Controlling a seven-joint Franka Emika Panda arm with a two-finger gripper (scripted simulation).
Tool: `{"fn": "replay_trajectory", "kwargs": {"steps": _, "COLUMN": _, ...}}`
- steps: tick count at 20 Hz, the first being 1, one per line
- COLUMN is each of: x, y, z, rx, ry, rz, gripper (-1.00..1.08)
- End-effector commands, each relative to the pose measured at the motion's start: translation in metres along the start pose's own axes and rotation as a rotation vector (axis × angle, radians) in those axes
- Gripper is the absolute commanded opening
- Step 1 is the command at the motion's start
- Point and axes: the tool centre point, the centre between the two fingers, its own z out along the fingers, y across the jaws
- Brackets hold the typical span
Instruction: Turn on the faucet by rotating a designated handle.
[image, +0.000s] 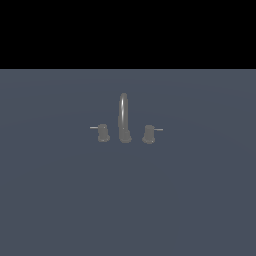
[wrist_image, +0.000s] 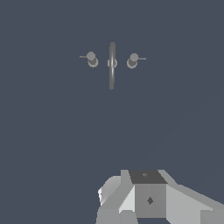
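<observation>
I can read no brand, label or writing on anything in either view; the only mark is a small dark diamond on a grey block of the hand's body in the wrist view.

In the exterior view the faucet stands near the middle of a plain blue-grey worktop, with a black band above the worktop's far edge. Its tall thin arched spout rises from a round base. The handle, a stubby grey knob with a thin pale pin jutting toward the exterior view's left, stands just beside the spout base on that side, apart from it. The twin knob stands on the other side, its pin jutting toward the exterior view's right. This view shows the heights: both knobs are far shorter than the spout. I see no arm or hand in it.

The wrist view looks down on the set, so the spout reads as a narrow bar between the two knobs' round tops, which the exterior view does not give me. Only here does part of the hand appear, as pale grey blocks well apart from the faucet. Its fingers are out of frame, so I cannot tell whether they are apart or together.
</observation>
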Motion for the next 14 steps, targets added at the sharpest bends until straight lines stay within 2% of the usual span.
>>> {"fn": "replay_trajectory", "kwargs": {"steps": 1, "x": 0.002, "y": -0.005, "z": 0.006, "rx": 0.0, "ry": -0.001, "rz": 0.021, "gripper": -1.0}}
{"fn": "replay_trajectory", "kwargs": {"steps": 14, "x": 0.025, "y": -0.053, "z": 0.064, "rx": -0.003, "ry": -0.006, "rz": 0.233, "gripper": -1.0}}
